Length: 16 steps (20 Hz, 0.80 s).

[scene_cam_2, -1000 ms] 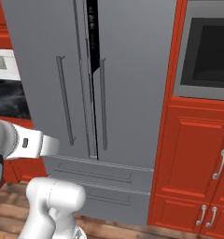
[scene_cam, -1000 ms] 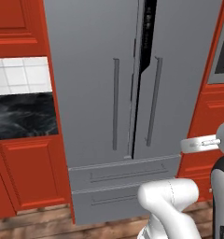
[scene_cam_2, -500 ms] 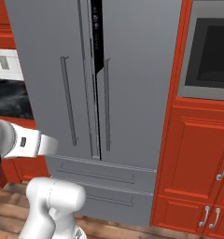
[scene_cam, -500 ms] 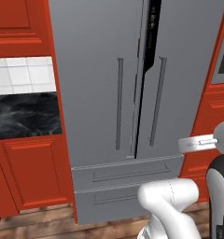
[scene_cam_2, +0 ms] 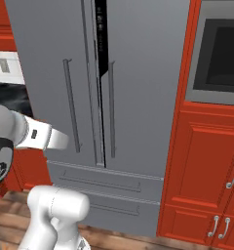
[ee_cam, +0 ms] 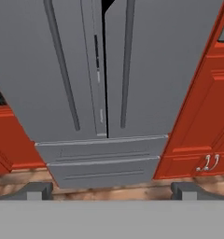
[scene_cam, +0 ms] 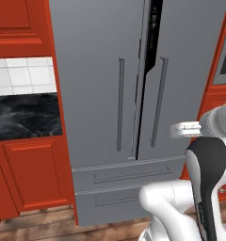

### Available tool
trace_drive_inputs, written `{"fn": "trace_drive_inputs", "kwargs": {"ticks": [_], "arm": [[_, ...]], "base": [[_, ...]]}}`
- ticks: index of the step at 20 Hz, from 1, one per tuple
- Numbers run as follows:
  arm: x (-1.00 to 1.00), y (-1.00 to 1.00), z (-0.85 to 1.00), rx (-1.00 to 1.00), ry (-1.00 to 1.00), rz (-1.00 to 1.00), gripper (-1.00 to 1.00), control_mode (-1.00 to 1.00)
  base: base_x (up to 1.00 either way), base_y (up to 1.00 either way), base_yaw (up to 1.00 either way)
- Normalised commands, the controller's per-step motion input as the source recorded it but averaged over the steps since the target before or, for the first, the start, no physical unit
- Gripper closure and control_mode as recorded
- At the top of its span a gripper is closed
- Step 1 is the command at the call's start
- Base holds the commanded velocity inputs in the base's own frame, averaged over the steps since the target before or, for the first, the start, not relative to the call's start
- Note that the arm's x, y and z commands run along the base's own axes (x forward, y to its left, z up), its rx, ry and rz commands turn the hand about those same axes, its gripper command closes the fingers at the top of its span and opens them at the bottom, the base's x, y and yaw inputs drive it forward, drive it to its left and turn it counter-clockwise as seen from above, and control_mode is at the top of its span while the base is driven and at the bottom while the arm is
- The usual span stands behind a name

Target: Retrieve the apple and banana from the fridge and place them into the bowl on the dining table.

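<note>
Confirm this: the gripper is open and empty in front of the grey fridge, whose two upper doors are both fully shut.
Yes. The gripper is open and empty before the fridge, and the doors are both fully shut: the dark wedge at the centre seam is a black display panel. The left base view shows it.

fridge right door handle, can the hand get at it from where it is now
Probably yes, once it closes in. The hand is open and faces the fridge from some way back, and nothing stands between it and the right door handle. That door is still shut.
</note>
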Motion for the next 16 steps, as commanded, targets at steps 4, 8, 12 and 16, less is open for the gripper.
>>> {"fn": "trace_drive_inputs", "kwargs": {"ticks": [4, 8, 12, 16], "arm": [[0.56, -0.4, -0.05, 0.02, 0.0, -0.02, -1.0, -1.0], [0.66, -0.34, -0.09, 0.04, 0.0, 0.0, -1.0, -1.0], [0.71, -0.32, -0.09, 0.04, 0.0, 0.0, -1.0, -1.0], [0.83, -0.27, -0.07, 0.05, -0.02, 0.0, -1.0, -1.0]], "base": [[0.0, 0.0, 0.0], [0.0, 0.0, 0.0], [0.0, 0.0, 0.0], [0.0, 0.0, 0.0]]}}
